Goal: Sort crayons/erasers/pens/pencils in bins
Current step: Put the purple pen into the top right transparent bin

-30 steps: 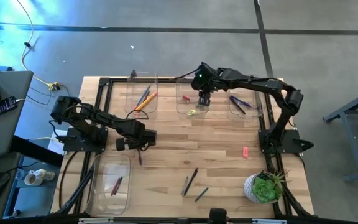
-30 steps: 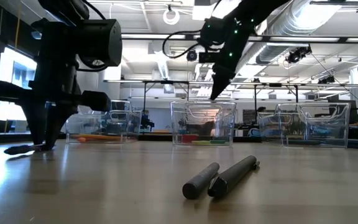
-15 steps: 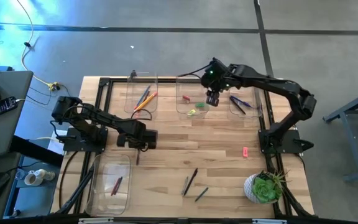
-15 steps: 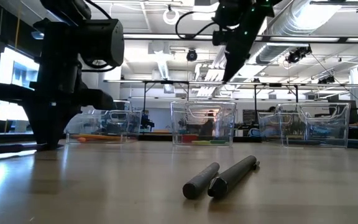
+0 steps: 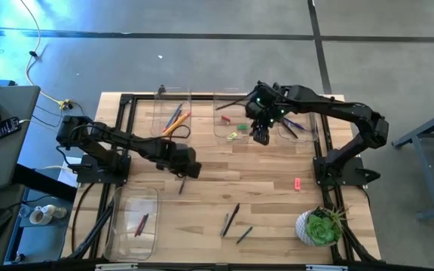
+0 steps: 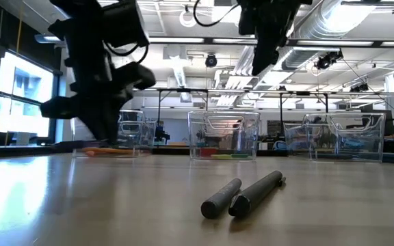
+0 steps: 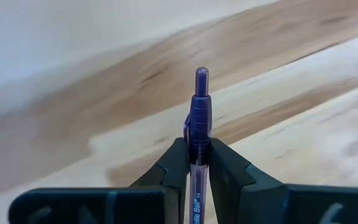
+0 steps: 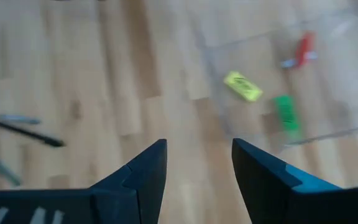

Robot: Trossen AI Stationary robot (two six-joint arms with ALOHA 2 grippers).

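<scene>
Bare wood lies open across the middle of the table (image 5: 270, 188), between the left gripper (image 5: 189, 169) and the pink eraser (image 5: 297, 183). Three clear bins (image 5: 230, 123) line the far edge, walls upright. The right gripper (image 5: 261, 133) hangs just past the middle one. Loose pens (image 5: 231, 219) and a potted plant (image 5: 319, 226) crowd the near edge; a fourth bin (image 5: 132, 223) fills the near left corner.

Left pincer (image 5: 184, 170) mid-table holding a pen (image 5: 181, 184); right pincer (image 5: 261, 134) beside the eraser bin (image 5: 230, 113).
</scene>
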